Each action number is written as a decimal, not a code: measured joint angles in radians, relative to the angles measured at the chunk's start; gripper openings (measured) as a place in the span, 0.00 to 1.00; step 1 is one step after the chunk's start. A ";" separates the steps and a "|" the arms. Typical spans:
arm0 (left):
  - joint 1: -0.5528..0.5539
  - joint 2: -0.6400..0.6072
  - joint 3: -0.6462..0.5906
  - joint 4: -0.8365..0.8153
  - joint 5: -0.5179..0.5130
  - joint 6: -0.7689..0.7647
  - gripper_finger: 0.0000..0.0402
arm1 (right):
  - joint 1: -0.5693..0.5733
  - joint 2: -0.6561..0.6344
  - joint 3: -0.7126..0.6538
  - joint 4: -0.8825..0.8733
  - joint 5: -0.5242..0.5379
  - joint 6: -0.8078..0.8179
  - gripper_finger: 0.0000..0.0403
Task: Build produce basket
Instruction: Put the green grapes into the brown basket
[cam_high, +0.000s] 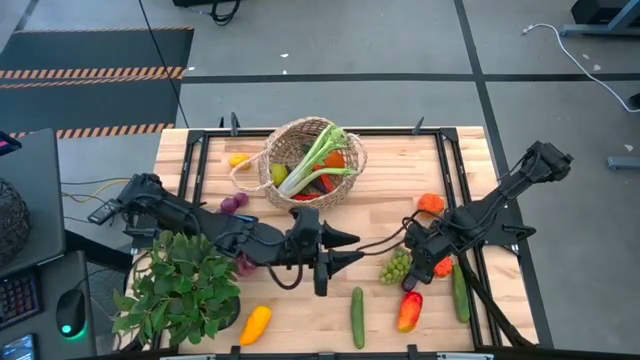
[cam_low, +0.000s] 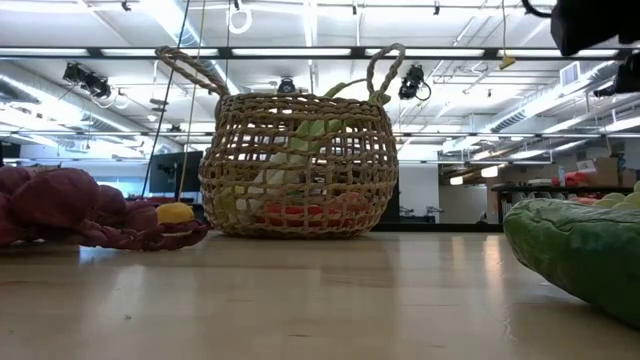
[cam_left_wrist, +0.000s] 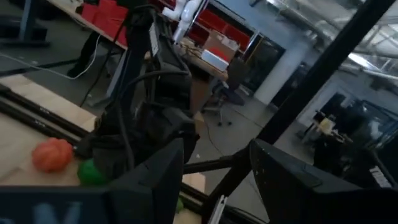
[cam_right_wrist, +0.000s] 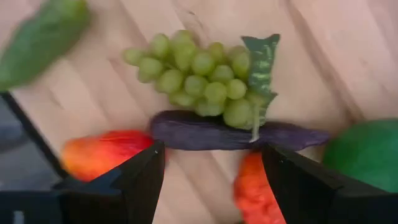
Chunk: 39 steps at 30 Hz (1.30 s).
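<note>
right gripper (cam_right_wrist: 211, 180) spread over eggplant (cam_right_wrist: 236, 134) — grapes (cam_right_wrist: 199, 74) beyond

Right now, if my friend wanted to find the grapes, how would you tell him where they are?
Start at the basket, then look toward the right gripper across the wooden table. The grapes lie just below it: the only bunch of small pale green balls, beside a dark purple vegetable.

The right claw (cam_right_wrist: 211, 180) hangs with its fingers spread wide over the wooden tabletop (cam_right_wrist: 323, 62). Between them lies a dark purple eggplant (cam_right_wrist: 236, 135), touching green grapes (cam_right_wrist: 199, 78) at its 12 o'clock. A red-orange pepper (cam_right_wrist: 102, 152) lies at its 9 o'clock.
</note>
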<state>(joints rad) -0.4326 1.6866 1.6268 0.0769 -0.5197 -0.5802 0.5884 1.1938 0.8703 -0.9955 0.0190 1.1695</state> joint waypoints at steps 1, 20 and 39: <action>0.002 0.000 -0.017 0.031 0.000 -0.011 0.47 | 0.000 0.000 -0.009 0.010 0.014 -0.033 0.67; 0.001 0.000 -0.061 0.209 -0.001 -0.115 0.43 | 0.000 0.000 -0.179 0.359 0.137 -0.709 0.70; 0.001 0.000 -0.061 0.211 0.000 -0.142 0.43 | -0.003 0.000 -0.396 0.689 0.121 -0.754 0.78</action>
<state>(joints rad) -0.4316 1.6863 1.5654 0.2876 -0.5198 -0.7223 0.5856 1.1934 0.4747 -0.3066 0.1396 0.4158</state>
